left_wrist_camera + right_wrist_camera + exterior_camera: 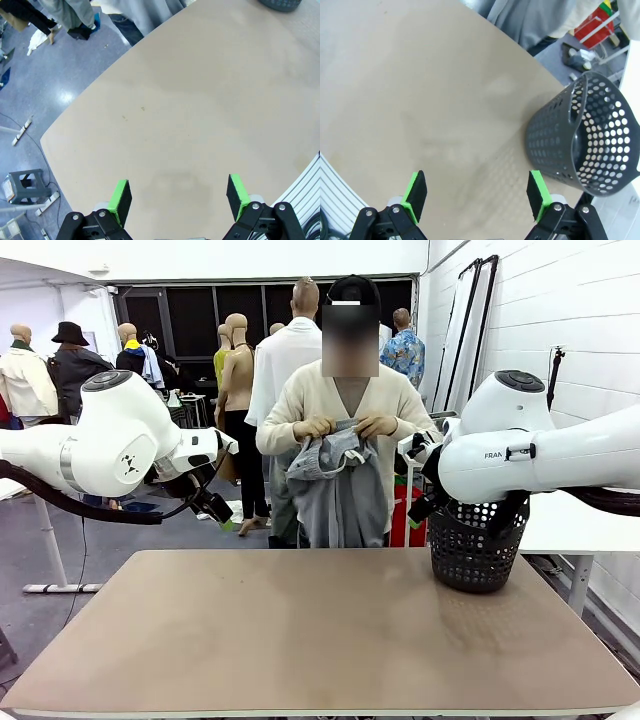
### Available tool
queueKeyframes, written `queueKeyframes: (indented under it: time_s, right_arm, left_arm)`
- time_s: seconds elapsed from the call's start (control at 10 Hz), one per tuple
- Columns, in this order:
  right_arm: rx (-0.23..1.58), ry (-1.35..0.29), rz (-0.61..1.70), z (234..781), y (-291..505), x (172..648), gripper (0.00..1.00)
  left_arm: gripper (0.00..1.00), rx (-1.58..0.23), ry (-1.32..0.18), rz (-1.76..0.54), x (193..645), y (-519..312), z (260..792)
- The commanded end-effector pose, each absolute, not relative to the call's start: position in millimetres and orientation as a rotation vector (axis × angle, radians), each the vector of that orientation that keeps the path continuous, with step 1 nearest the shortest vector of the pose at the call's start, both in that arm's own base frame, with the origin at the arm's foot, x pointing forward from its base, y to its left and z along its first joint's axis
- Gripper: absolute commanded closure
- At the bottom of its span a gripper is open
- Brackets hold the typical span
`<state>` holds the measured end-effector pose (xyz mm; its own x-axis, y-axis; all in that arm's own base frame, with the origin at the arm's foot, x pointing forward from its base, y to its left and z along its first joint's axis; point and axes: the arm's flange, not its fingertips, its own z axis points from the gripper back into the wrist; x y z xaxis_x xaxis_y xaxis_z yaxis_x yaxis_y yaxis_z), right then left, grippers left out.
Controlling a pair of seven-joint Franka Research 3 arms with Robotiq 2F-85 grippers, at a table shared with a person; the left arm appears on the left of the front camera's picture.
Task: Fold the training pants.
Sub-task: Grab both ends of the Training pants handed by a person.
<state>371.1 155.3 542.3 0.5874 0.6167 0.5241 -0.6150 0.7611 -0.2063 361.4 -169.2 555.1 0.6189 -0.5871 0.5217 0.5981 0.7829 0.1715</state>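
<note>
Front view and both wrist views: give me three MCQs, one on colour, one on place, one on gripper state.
1. Basket on the table: what colour?
A. white
B. dark grey
C. red

2. Where are the pants?
A. in the basket
B. flat on the table
C. in the person's hands

3. Left gripper and right gripper: what state?
A. both open, holding nothing
B. both shut
C. left shut on the pants

Answers:
1 B: the perforated basket reads dark grey in the front and right wrist views.
2 C: the person holds the pants up at chest height beyond the table's far edge.
3 A: in each wrist view the green pads stand wide apart over bare tabletop.
</note>
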Motion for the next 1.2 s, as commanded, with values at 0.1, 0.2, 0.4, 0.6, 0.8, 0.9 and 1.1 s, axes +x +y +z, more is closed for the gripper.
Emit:
queueKeyframes:
  time_s: [0.1, 0.2, 0.4, 0.6, 0.8, 0.9, 1.1]
  right_arm:
    - [-0.003, -0.612, 0.717, 542.2, 155.1, 371.2, 0.00]
    - [-0.003, -0.612, 0.717, 542.2, 155.1, 371.2, 0.00]
    - [-0.003, -0.612, 0.717, 542.2, 155.1, 371.2, 0.00]
    - [-0.003, -0.612, 0.717, 542.2, 155.1, 371.2, 0.00]
    - [-0.003, -0.612, 0.717, 542.2, 155.1, 371.2, 0.00]
    - [-0.003, -0.612, 0.717, 542.2, 155.1, 371.2, 0.00]
    - [-0.003, -0.612, 0.717, 542.2, 155.1, 371.2, 0.00]
  left_arm:
    - [0.00, -0.023, -0.592, -0.682, 361.7, -169.4, 554.7]
    - [0.00, -0.023, -0.592, -0.682, 361.7, -169.4, 554.7]
    - [0.00, -0.023, -0.592, -0.682, 361.7, -169.4, 554.7]
    - [0.00, -0.023, -0.592, -0.682, 361.7, -169.4, 554.7]
    - [0.00, -0.023, -0.592, -0.682, 361.7, -169.4, 554.7]
    - [0.00, -0.023, -0.592, -0.682, 361.7, -169.4, 554.7]
    - [0.00, -0.023, -0.592, -0.682, 361.7, -169.4, 554.7]
